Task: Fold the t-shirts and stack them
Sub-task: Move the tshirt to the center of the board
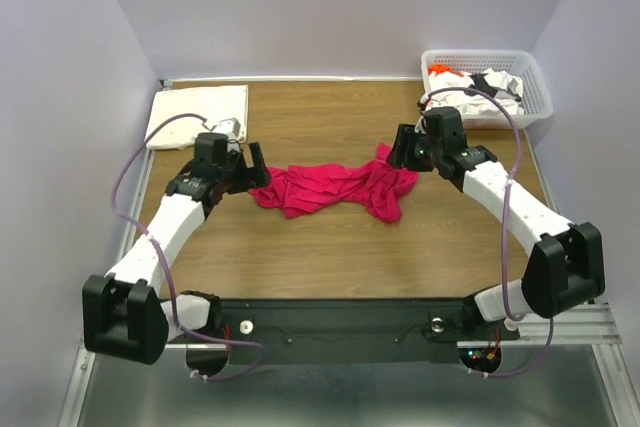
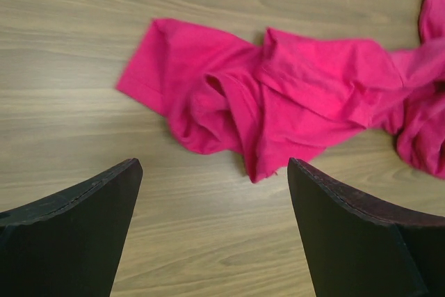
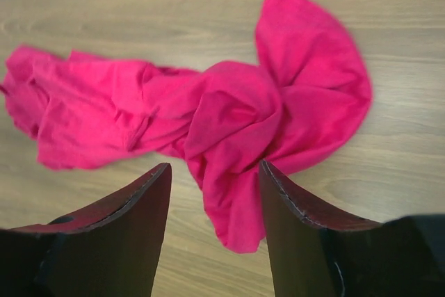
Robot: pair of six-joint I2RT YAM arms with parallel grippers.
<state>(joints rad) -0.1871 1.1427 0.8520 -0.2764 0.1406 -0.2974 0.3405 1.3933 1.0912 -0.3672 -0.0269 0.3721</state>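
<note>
Overhead alone shows basket (image 1: pixel 537 99), folded cream shirt (image 1: pixel 193 117)

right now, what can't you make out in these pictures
- Basket, top view: the shirts inside are small and bunched, partly behind its wall; their number is unclear.
- Red shirt: crumpled, so its own folds hide collar and sleeves; the left wrist view cuts it off at the right edge.
- Cream shirt, top view: the left arm covers its near edge.
- Right hand, right wrist view: unclear whether it touches the cloth between its fingers.
</note>
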